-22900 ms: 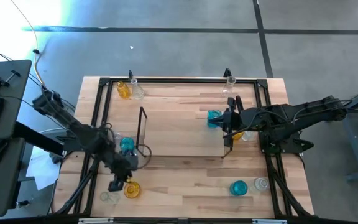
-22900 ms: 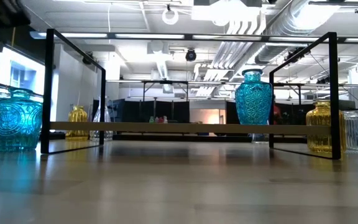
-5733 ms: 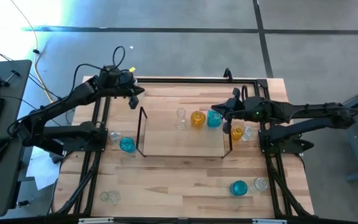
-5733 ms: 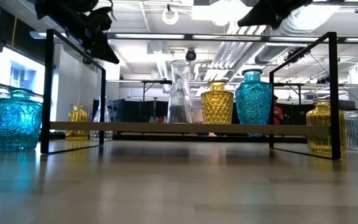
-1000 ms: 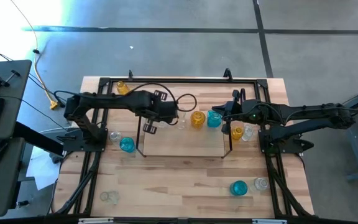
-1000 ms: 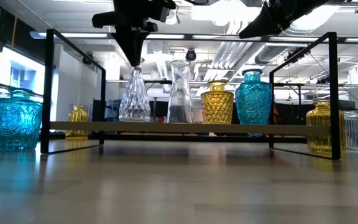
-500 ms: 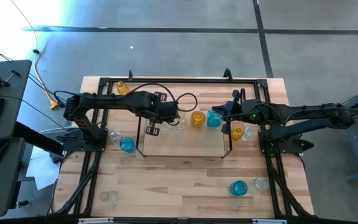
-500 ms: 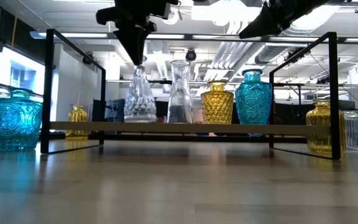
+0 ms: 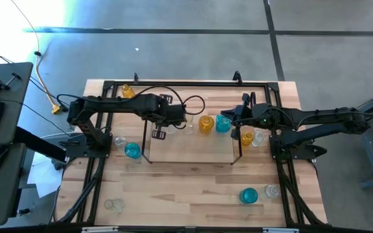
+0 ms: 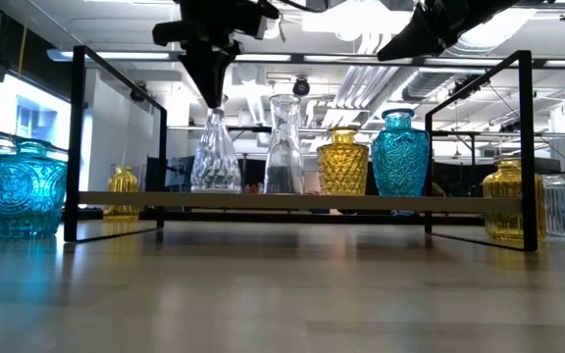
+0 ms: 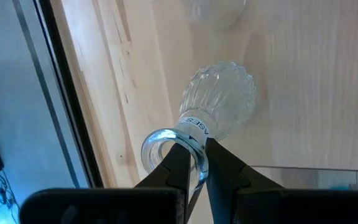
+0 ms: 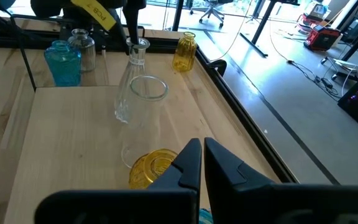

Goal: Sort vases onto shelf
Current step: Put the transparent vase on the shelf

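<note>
While my left gripper (image 11: 194,163) pinches the rim of the clear ribbed narrow-necked glass vase (image 10: 215,152) standing on the low wooden shelf with black wire end frames (image 10: 282,202), beside the plain clear glass carafe (image 10: 284,147), my arm hides that vase from above. My right gripper (image 12: 201,163), fingers pressed together and empty, hovers over the turquoise embossed glass vase beside the amber faceted glass vase (image 10: 344,162); the turquoise vase (image 10: 400,155) is cut off in its wrist view
</note>
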Controlling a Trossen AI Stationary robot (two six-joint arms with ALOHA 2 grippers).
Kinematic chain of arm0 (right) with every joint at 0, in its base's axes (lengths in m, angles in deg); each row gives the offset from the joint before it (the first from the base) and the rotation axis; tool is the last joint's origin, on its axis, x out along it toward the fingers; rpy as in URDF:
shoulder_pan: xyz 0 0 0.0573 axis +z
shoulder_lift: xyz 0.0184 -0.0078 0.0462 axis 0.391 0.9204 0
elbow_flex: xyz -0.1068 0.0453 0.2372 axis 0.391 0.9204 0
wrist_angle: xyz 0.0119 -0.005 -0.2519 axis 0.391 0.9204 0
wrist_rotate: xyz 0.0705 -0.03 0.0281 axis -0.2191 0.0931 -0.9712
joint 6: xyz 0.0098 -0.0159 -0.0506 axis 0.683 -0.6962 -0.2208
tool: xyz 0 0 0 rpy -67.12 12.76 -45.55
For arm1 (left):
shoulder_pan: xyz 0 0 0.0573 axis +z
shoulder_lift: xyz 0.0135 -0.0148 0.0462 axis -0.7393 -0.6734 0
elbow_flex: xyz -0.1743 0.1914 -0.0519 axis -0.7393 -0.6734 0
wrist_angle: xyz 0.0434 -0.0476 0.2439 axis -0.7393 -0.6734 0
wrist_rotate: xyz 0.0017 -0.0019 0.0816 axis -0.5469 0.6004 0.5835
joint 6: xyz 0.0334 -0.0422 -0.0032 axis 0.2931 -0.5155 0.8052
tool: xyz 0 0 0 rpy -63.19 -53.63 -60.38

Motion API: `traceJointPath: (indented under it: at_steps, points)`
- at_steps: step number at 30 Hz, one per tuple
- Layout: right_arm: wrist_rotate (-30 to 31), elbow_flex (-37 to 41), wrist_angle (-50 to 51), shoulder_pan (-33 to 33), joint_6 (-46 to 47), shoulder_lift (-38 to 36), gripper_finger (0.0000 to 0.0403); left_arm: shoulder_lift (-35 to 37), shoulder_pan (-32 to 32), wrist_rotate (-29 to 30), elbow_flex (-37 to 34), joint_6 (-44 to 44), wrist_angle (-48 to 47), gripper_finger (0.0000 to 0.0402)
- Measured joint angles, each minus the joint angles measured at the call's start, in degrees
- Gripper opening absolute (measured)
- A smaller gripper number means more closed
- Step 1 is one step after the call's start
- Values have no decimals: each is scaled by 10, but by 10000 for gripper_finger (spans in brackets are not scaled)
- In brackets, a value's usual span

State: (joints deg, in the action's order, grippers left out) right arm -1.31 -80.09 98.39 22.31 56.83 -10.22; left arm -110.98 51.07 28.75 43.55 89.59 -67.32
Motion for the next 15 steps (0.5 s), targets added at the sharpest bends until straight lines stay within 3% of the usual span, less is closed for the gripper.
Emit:
traceJointPath:
  at_steps: [10, 15]
  points:
    - [0, 0, 0, 0, -10, 0, 0, 2, -2, 8, -15, -10, 6, 21]
    - [0, 0, 0, 0, -10, 0, 0, 1, -2, 5, -15, -10, 7, 43]
